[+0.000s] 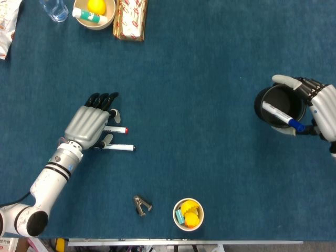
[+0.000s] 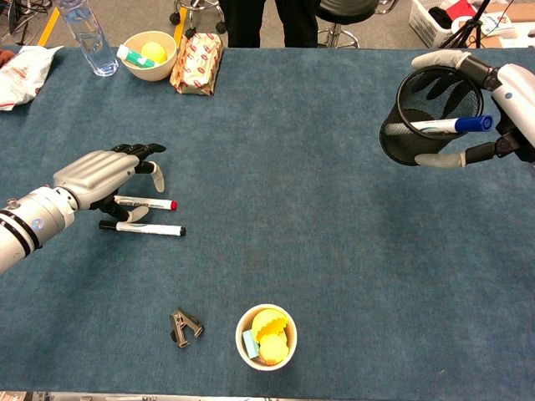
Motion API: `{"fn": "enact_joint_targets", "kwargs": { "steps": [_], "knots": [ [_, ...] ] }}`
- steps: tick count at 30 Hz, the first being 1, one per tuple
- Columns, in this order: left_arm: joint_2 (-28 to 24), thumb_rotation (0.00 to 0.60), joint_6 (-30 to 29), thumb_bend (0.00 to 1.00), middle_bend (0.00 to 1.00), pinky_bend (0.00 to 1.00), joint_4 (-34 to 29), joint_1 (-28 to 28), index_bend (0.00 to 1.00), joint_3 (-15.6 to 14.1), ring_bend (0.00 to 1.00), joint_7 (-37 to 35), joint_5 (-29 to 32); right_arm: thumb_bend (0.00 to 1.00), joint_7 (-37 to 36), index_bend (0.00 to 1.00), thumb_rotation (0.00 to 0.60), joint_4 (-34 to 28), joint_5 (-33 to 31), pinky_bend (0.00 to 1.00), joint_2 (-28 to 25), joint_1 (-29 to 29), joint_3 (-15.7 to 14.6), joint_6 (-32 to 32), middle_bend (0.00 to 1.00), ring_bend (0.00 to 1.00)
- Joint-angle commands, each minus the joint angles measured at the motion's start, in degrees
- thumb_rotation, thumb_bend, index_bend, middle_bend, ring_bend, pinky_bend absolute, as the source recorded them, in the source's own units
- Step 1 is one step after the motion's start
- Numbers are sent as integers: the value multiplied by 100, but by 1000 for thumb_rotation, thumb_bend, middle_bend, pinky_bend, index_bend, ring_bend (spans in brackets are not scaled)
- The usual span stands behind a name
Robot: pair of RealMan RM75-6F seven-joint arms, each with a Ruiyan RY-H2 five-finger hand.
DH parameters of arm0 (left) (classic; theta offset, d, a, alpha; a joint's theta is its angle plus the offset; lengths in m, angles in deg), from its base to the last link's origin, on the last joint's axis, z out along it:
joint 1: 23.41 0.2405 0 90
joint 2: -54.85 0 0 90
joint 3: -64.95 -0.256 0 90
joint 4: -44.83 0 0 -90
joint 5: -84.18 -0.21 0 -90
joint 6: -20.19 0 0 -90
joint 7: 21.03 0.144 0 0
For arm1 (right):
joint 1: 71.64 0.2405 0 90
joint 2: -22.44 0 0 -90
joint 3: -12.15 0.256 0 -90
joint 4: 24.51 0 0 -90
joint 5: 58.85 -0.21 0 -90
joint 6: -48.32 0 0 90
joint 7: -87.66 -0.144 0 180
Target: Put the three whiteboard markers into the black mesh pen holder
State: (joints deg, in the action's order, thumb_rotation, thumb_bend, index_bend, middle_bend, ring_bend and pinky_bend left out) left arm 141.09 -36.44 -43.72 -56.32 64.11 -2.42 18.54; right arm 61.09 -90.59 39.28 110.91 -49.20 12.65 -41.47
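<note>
The round black wire-mesh pen holder (image 2: 430, 117) is gripped at its wall by the right hand (image 2: 501, 109) and held tilted at the table's right side; it is judged light, stiff and easily tipped. A blue-capped white whiteboard marker (image 2: 443, 126) lies inside it. The red-capped white marker (image 1: 116, 129) and the black-capped white marker (image 1: 118, 148) lie side by side under the left hand (image 1: 89, 123), whose fingers are spread above them, holding nothing. Both markers are judged light, rigid and smooth, best pinched mid-barrel.
</note>
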Motion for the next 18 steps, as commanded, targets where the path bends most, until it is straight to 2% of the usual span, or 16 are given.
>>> {"fn": "enact_joint_targets", "kwargs": {
  "steps": [1, 11, 18],
  "knots": [
    [64, 600, 67, 345, 0, 10, 82, -17, 369, 46, 0, -35, 24, 0, -5, 428, 600, 8, -2, 486, 4, -8, -5, 11, 518, 436],
    [217, 600, 233, 345, 0, 10, 353, -38, 383, 126, 0, -91, 93, 0, -34, 428, 600, 38, -3, 486, -5, -55, -7, 2, 519, 436],
    [239, 600, 281, 345, 0, 10, 430, -22, 442, 146, 0, -94, 115, 0, -46, 428, 600, 56, 0, 486, 2, -75, -10, 14, 518, 436]
  ]
}}
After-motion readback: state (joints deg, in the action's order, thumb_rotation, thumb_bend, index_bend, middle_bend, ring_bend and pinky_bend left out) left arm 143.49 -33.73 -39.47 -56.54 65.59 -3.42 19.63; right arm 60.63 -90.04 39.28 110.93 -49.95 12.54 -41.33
